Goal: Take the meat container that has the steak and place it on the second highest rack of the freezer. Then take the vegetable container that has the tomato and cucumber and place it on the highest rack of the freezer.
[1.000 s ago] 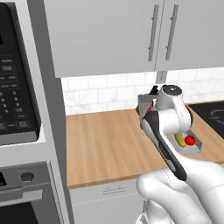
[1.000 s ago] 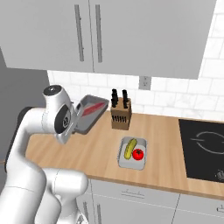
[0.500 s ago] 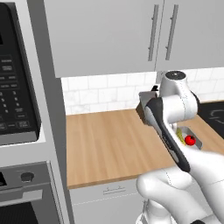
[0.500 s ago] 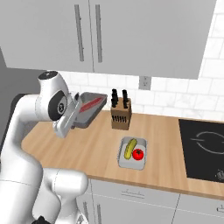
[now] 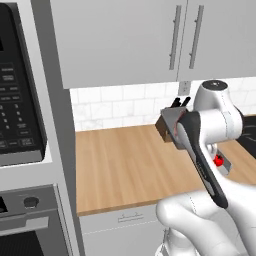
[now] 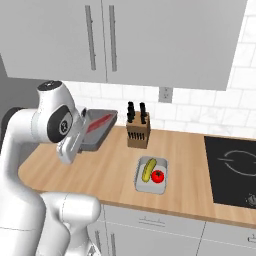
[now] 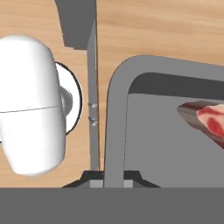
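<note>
My jaws pinch the meat container by its rim — tray tilted above the counter. Risk: the steak slides toward 8 o'clock and drops out.

Glossy white rounded arm segments, dark joint rings, black trim
</note>
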